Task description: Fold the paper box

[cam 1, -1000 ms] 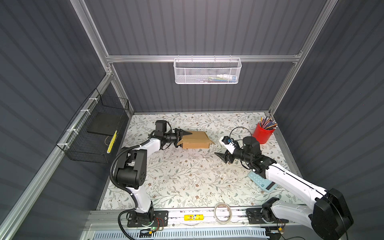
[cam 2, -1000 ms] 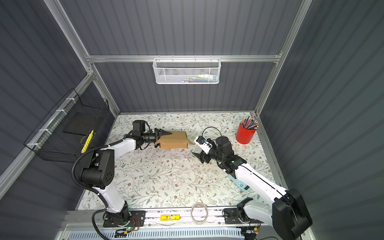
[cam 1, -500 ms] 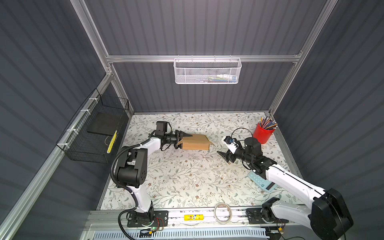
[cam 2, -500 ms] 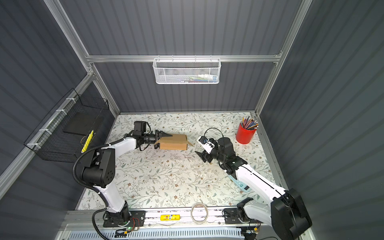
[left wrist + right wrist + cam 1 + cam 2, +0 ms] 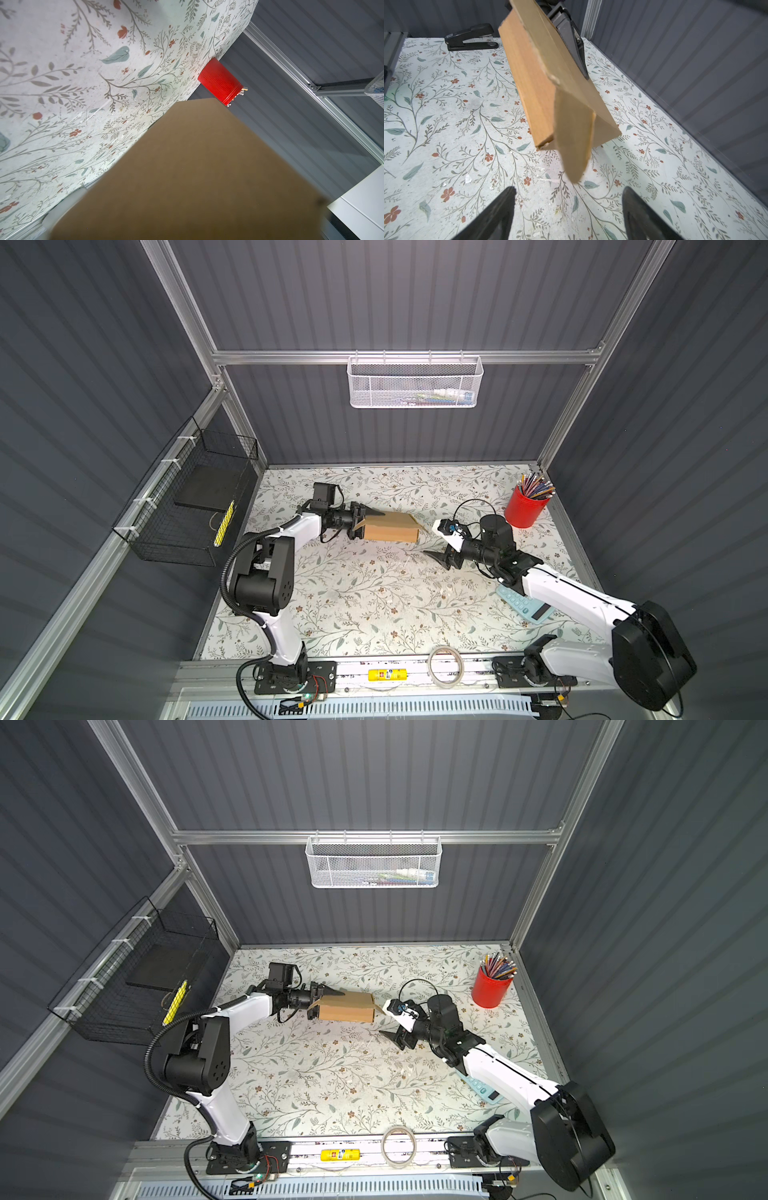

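1. Two spread fingers (image 5: 500, 214) of the right gripper (image 5: 569, 207) sit nearest, empty, having edged a touch closer to the dangling flap (image 5: 573, 135).
2. Next, the paper box (image 5: 390, 526) sits tilted toward the back of the floral table (image 5: 374, 605), slightly lower than a second ago.
3. Behind it, the left gripper (image 5: 362, 526) pinches the box's end. With the hold steady, tucking that flap looks next.
4. Farthest, the red pencil cup (image 5: 525, 508) stands undisturbed.
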Robot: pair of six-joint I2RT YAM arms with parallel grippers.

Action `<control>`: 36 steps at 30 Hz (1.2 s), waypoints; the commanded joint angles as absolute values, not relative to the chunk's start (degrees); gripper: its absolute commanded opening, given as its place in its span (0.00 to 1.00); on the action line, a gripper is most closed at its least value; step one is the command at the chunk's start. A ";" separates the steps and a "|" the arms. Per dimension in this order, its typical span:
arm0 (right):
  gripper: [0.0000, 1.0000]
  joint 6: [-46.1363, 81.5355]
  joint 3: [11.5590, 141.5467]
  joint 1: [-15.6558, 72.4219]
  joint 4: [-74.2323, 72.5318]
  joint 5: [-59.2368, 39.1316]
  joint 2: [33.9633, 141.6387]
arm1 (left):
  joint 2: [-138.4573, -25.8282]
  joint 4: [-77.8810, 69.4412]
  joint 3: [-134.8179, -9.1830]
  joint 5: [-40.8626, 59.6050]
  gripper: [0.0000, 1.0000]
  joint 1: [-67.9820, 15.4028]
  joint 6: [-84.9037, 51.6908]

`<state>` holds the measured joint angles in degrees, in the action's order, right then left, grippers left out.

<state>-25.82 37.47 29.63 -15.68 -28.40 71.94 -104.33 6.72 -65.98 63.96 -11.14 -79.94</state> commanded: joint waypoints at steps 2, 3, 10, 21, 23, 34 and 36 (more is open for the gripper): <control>0.81 -26.65 39.43 30.10 -21.62 -32.86 73.65 | -103.53 11.13 -67.53 65.21 0.31 -10.81 -77.03; 0.81 -26.70 39.51 30.08 -22.56 -33.69 74.10 | -103.54 11.86 -67.65 65.13 0.31 -10.81 -76.59; 0.83 -24.75 39.47 30.14 -30.95 -40.50 78.62 | -103.37 12.85 -68.19 64.74 0.29 -10.81 -76.30; 0.84 -22.10 40.23 30.07 -39.34 -43.65 84.59 | -102.73 12.97 -67.77 64.00 0.27 -10.88 -77.17; 0.84 -21.77 40.60 30.10 -40.17 -44.20 85.74 | -102.72 12.95 -67.73 64.23 0.26 -10.90 -77.17; 0.83 -19.94 41.14 30.92 -44.10 -45.39 89.80 | -104.56 13.62 -69.73 63.94 0.25 -11.51 -76.94; 0.83 -20.20 41.51 31.24 -43.31 -45.18 89.82 | -104.79 13.71 -70.04 63.80 0.25 -11.60 -76.95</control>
